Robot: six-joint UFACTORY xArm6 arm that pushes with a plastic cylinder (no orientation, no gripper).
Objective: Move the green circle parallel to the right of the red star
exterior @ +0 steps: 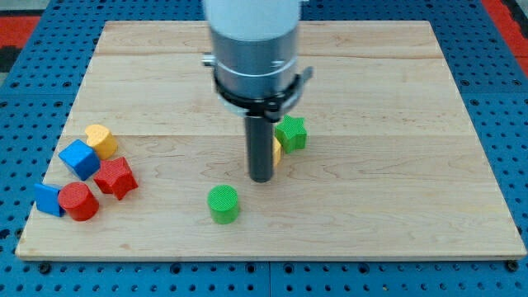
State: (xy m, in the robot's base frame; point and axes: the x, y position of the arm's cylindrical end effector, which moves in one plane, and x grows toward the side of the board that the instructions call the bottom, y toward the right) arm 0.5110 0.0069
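Green circle (223, 204), a short ridged cylinder, stands upright just below my tip (261, 177); no claw shows

The pale wooden board (396, 99) carries everything here. Near its middle sits the green circle (223, 204), standing alone, just below and left of my tip (261, 177). Right of the tip, a green star (291, 133), with a yellow block (277, 151) tucked against it (mostly hidden behind my rod, so its shape is unclear). Over at the left edge, a tight cluster: a yellow heart (101, 140) farthest, a blue cube (79, 158) beside it, the red star (115, 177), a red cylinder (78, 201), and nearest the corner a blue triangular block (47, 199).
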